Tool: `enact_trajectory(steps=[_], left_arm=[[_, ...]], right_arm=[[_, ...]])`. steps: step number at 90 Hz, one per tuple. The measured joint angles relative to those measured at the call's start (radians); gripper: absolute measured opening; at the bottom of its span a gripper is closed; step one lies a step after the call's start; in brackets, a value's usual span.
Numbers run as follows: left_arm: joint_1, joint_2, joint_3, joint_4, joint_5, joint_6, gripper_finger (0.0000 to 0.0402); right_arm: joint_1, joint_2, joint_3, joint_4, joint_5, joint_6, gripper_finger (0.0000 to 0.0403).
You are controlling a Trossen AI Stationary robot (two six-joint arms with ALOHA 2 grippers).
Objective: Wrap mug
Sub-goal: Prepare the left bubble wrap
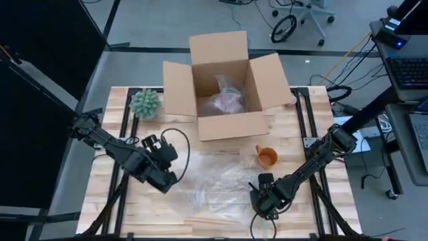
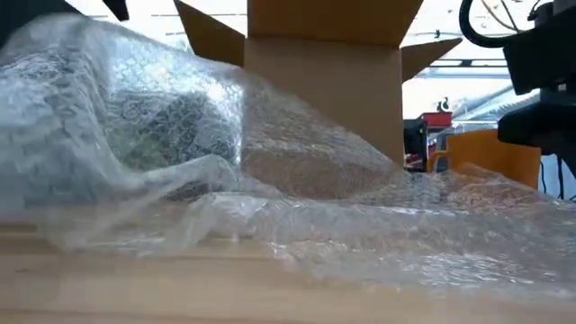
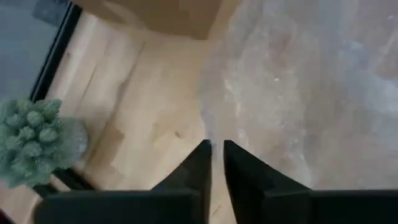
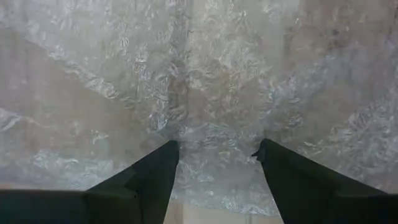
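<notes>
With the orange mug sitting on the desk just off the bubble wrap, the left gripper is pinching the sheet's edge nearly shut while the right gripper is hovering wide open and empty, so the thin film is likely slipping free or bunching up.

Two dark, jointed arms over a wooden table

Both arms are black throughout, built of slim tubular links joined by chunkier rounded joints. A thin black cable loops out beside the left gripper, near its wrist. The right gripper ends a slender forearm. Seen from the wrists, each arm's fingers are flat, matte black wedges tapering to blunt tips.
</notes>
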Motion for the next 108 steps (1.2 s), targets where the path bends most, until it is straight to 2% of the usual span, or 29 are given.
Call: enact_trajectory(steps=[16,29,38,50,68,77,93,108], left_arm=[[0.014,-0.057,0.068,0.015,0.035,0.046,0.0126],[-0.002,-0.089,0.079,0.269,0.034,0.173,0.0174],[-0.035,-0.091,0.024,0.473,0.050,0.294,0.0187],[-0.033,-0.026,-0.144,0.652,0.087,0.305,0.0189],[0.021,0.063,-0.467,0.794,0.170,0.164,0.0189],[0.032,0.094,-0.580,0.883,0.226,0.109,0.0189],[-0.001,0.097,-0.679,0.953,0.274,-0.035,0.0189],[-0.056,0.097,-0.681,0.951,0.283,-0.114,0.0189]], right_arm=[[-0.002,0.000,0.000,0.003,0.002,0.000,0.0217],[-0.008,0.000,0.000,0.011,0.011,0.000,0.0217],[-0.014,0.000,0.000,0.043,0.031,-0.001,0.0217],[-0.019,0.000,0.001,0.071,0.031,-0.009,0.0217],[-0.006,-0.001,0.001,0.068,0.031,-0.011,0.0217],[0.003,-0.001,0.001,0.062,0.024,-0.008,0.0217],[0.010,-0.001,0.001,0.024,-0.025,0.026,0.0217],[0.008,-0.021,0.066,-0.109,-0.065,0.115,0.0217]])
